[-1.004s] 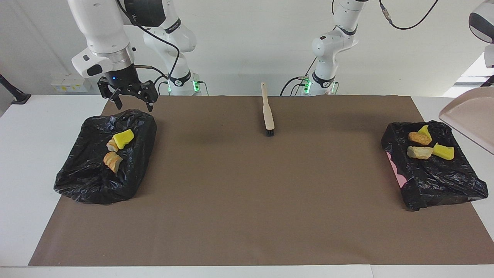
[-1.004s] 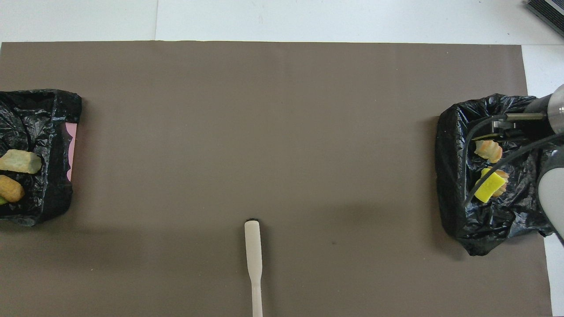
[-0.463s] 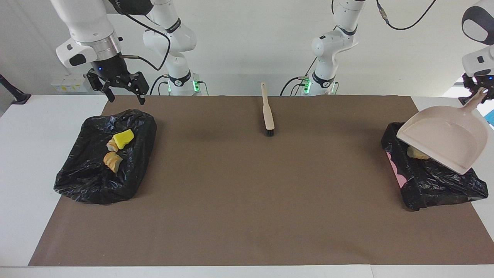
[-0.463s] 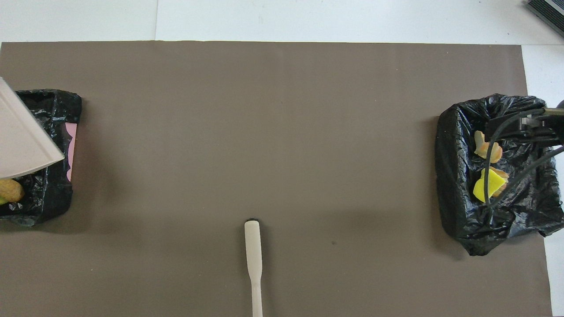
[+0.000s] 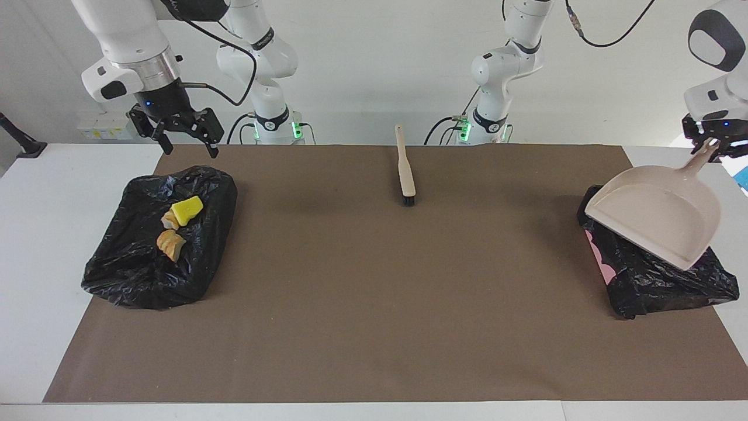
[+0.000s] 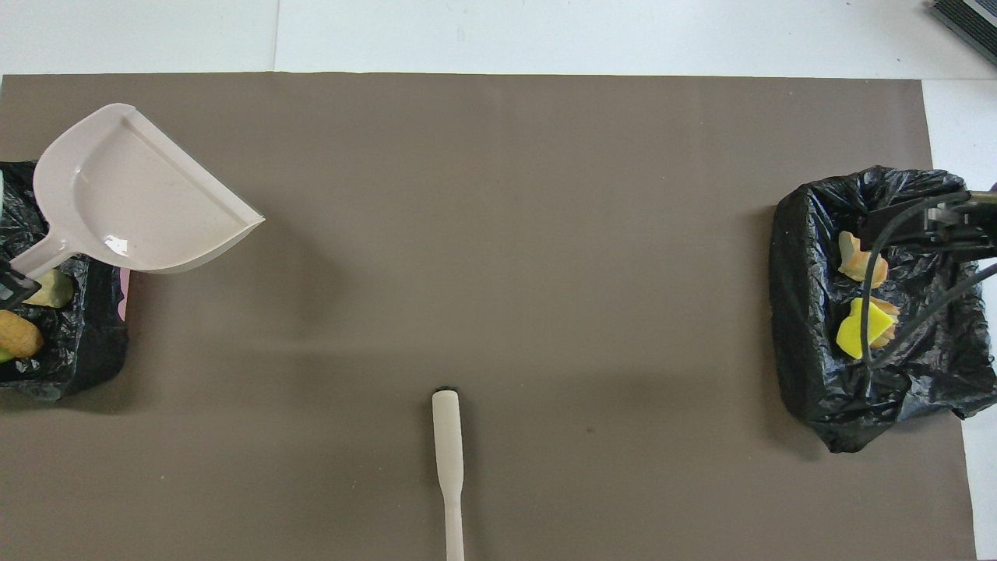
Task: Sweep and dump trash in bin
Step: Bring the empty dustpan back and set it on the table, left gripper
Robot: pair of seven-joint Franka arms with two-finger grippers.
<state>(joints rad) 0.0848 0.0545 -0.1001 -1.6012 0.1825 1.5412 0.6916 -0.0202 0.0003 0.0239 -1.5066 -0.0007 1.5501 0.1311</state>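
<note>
My left gripper (image 5: 714, 145) is shut on the handle of the beige dustpan (image 5: 657, 216) and holds it tilted in the air over the black-bagged bin (image 5: 672, 286) at the left arm's end. The pan (image 6: 132, 202) looks empty. It hides that bin's trash in the facing view. The overhead view shows a pale chunk (image 6: 53, 288) and an orange-brown chunk (image 6: 17, 335) in that bin. My right gripper (image 5: 188, 151) is open and empty, high over the other bagged bin (image 5: 117, 286). That bin holds a yellow chunk (image 5: 187, 210), a beige chunk (image 5: 169, 221) and an orange-brown chunk (image 5: 170, 244).
The beige brush (image 5: 405, 166) lies on the brown mat (image 5: 374, 304) near the robots, midway between the arms, bristles away from them. It also shows in the overhead view (image 6: 448, 452). White table (image 5: 35, 234) borders the mat.
My left arm has swung the dustpan in over its bin and toward the table's middle. My right gripper rose over its bin, then held still.
</note>
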